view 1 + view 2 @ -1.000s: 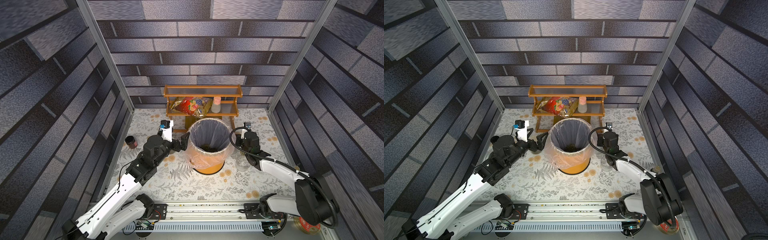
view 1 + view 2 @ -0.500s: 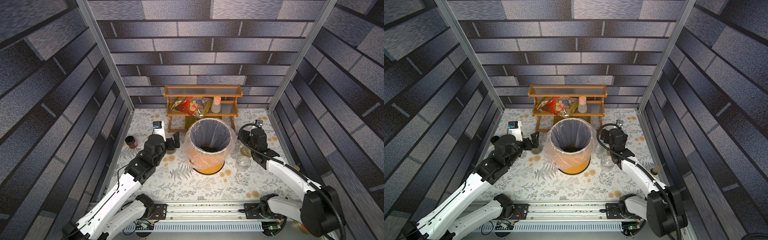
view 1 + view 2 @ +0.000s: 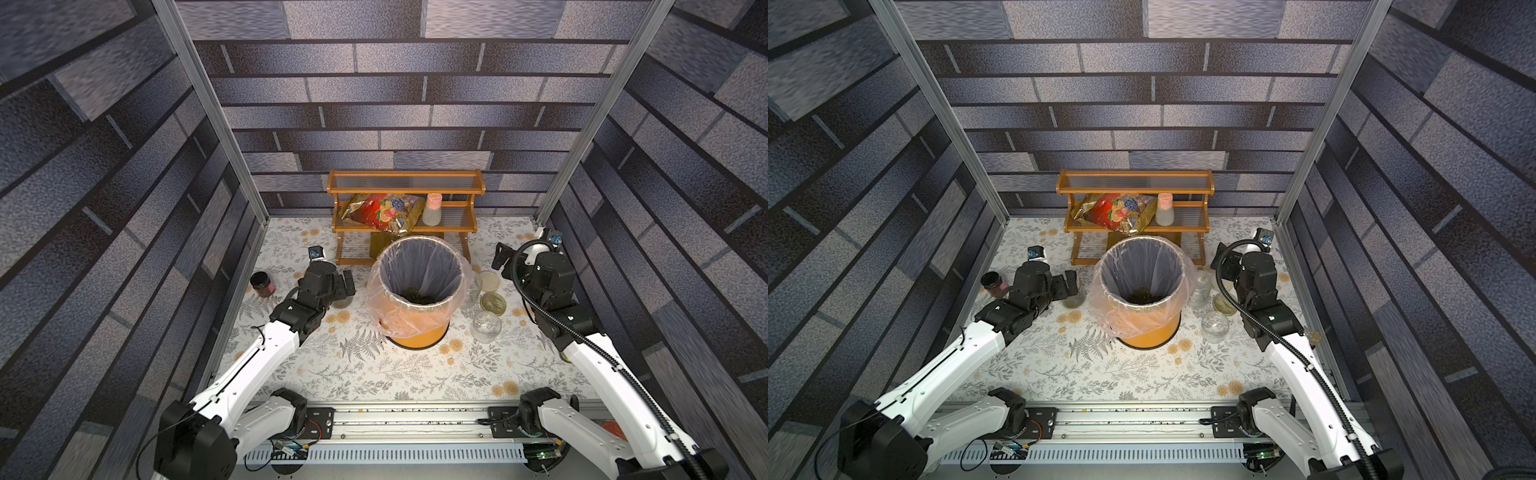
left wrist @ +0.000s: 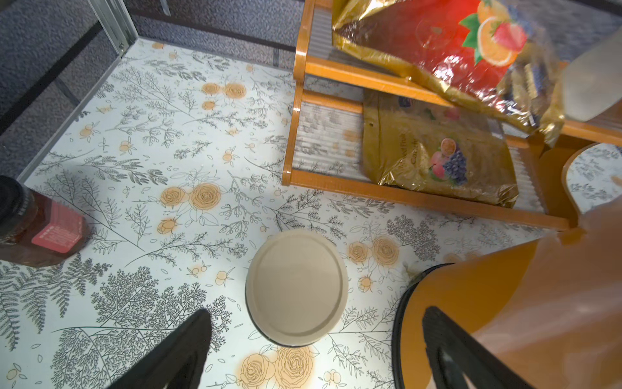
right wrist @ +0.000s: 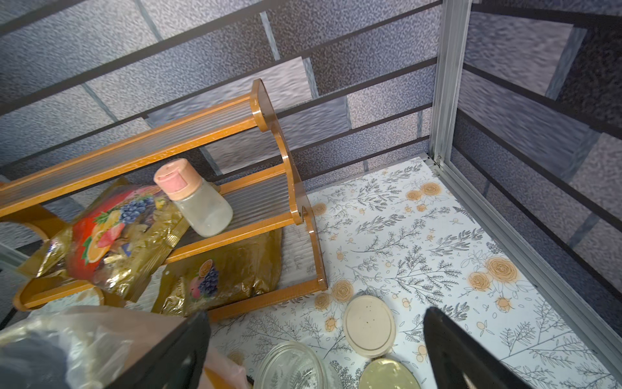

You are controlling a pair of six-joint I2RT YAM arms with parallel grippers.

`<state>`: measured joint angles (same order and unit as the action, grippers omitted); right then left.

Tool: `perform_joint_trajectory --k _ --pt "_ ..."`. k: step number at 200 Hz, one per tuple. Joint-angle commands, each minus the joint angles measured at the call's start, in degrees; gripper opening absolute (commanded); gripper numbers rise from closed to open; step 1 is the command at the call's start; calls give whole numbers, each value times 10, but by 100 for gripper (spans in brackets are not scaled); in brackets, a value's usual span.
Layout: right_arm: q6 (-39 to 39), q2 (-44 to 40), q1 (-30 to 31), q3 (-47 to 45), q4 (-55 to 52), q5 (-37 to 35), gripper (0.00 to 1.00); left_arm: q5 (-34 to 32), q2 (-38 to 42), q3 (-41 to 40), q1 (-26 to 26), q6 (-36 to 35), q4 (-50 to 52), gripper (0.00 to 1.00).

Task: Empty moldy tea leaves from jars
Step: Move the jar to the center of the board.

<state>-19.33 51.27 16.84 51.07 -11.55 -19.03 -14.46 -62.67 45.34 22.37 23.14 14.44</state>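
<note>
Left hand [image 4: 318, 313]: spread wide, empty, hovering over a lidded jar [image 4: 297, 286]. The jar stands on the surface [image 4: 151, 161] just beside the bin [image 3: 419, 330].
In the bin: tea leaves [image 3: 419, 296] heaped at the bottom.
Right of the bin: open jars [image 3: 486, 326] and loose lids [image 3: 489, 281].
Right hand [image 5: 316, 315]: spread wide, empty, above the lids.

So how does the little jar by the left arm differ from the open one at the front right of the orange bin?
The lidded jar has its cream lid on; the open jar has none. The lidded jar looks dark inside; the open jar looks clear and empty. The lidded jar stands left of the orange bin, the open jar right of it. Both are small round glass jars, upright on the table.
</note>
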Motion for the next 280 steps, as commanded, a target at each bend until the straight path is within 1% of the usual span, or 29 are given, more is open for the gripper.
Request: perform_joint_trajectory --k 1,37,79,120,168,203,217,249,280 --pt "-4 -18 -2 23 -66 63 100 13 -36 16 -13 -16 -1 100" --pt "-3 -55 -2 34 -98 117 100 15 -75 14 -35 -25 -15 100" --pt "-1 -88 -2 38 -112 146 100 30 -114 25 -45 -32 -25 100" --pt "1 -89 -2 36 -113 155 100 25 -161 46 -44 -41 -17 100" --pt "2 -80 -2 31 -108 159 100 25 -177 48 -39 -42 -26 100" --pt "-1 -74 -1 28 -103 165 100 13 -193 43 -30 -43 -41 100" --pt "-3 -72 -1 25 -98 173 100 8 -199 26 -25 -43 -66 100" --pt "-2 -70 -2 8 -79 194 100 22 -197 -41 -20 -43 -209 100" --pt "0 -69 -2 -5 -67 204 100 21 -214 -68 -17 -50 -280 100"
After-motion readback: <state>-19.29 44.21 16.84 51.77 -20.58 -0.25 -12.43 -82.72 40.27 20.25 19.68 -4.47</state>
